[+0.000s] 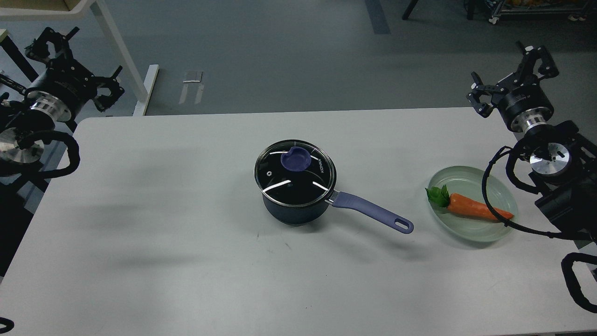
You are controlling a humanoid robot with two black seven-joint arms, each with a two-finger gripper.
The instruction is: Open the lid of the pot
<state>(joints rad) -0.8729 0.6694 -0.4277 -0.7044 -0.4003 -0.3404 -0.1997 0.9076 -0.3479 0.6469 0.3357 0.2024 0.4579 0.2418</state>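
The matte white table (163, 233) is carrying the navy pot (294, 212) at its centre, its smooth purple-blue handle (371, 212) pointing right. The glass lid (317, 179), reading "KONKA", is sitting on it. Both the left claw (74, 63) and right claw (515, 77) are hanging open, holding nothing.

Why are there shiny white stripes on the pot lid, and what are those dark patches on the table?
In the head view, the white streaks on the lid are glare: overhead lights reflecting off the glass. The soft grey patches on the table are blurry shadows, probably cast by the arms. The pot and the plate also throw faint shadows. The picture is sharp overall.
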